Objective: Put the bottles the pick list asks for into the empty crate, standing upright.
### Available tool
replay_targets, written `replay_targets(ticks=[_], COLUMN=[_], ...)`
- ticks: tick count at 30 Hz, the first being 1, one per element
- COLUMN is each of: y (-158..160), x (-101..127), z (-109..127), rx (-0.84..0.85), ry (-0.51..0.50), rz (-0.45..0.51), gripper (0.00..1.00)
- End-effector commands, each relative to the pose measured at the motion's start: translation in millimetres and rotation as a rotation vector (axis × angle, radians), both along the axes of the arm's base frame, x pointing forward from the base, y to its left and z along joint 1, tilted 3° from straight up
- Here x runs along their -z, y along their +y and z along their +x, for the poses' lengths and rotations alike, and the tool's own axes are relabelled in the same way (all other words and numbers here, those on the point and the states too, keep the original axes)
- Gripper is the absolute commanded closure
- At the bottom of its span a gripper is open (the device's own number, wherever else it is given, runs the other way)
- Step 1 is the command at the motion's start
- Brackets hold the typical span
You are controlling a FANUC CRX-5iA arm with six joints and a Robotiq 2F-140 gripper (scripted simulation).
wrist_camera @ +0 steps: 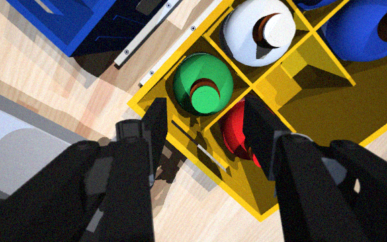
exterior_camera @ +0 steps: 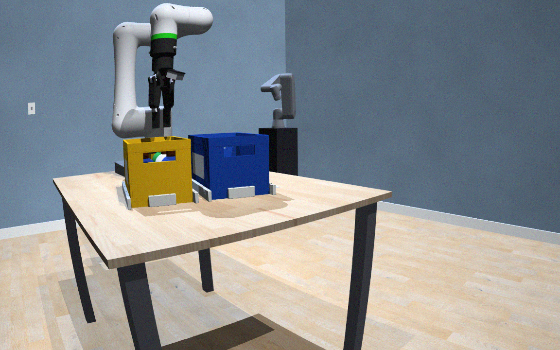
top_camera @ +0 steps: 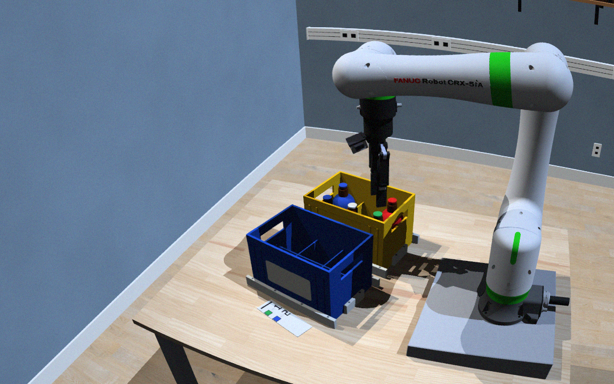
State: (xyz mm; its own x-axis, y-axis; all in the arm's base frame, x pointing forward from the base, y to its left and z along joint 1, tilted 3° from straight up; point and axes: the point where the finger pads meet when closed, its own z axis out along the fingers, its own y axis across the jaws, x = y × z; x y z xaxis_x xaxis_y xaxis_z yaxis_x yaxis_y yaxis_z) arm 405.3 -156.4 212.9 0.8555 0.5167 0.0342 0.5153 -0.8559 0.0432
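Note:
The pick list point(top_camera: 297, 327) shows a green square with 1 and a blue square with 2. The yellow crate point(top_camera: 385, 243) point(exterior_camera: 155, 183) point(wrist_camera: 227, 190) holds a green bottle point(top_camera: 377, 214) point(wrist_camera: 213, 67), a white bottle point(top_camera: 352, 205) point(wrist_camera: 240, 50), a red bottle point(top_camera: 392, 202) point(wrist_camera: 228, 129) and two blue bottles, one blue bottle point(top_camera: 342, 200) point(wrist_camera: 351, 37) standing higher in view. The blue crate point(top_camera: 321, 296) point(exterior_camera: 238, 174) point(wrist_camera: 86, 35) shows no bottles. My gripper point(top_camera: 378, 197) point(exterior_camera: 161, 126) point(wrist_camera: 205, 115) is open and empty, low above the green and red bottles' end; one finger partly hides the red bottle in the wrist view.
Low grey stop rails point(top_camera: 290, 301) point(exterior_camera: 241, 191) surround both crates. The yellow crate's walls and thin dividers rise around the bottles. The robot's base plate point(top_camera: 443, 334) is at the table's right in the top view. The crates stand close side by side.

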Motion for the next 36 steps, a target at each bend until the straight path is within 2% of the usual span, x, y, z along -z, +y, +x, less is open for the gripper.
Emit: replay_targets(ticks=[1, 36], y=[0, -1], x=[3, 44], z=[1, 3], rx=[0.000, 0.000], ry=[-0.002, -0.002], rz=[-0.001, -0.001], gripper=[0.56, 0.56])
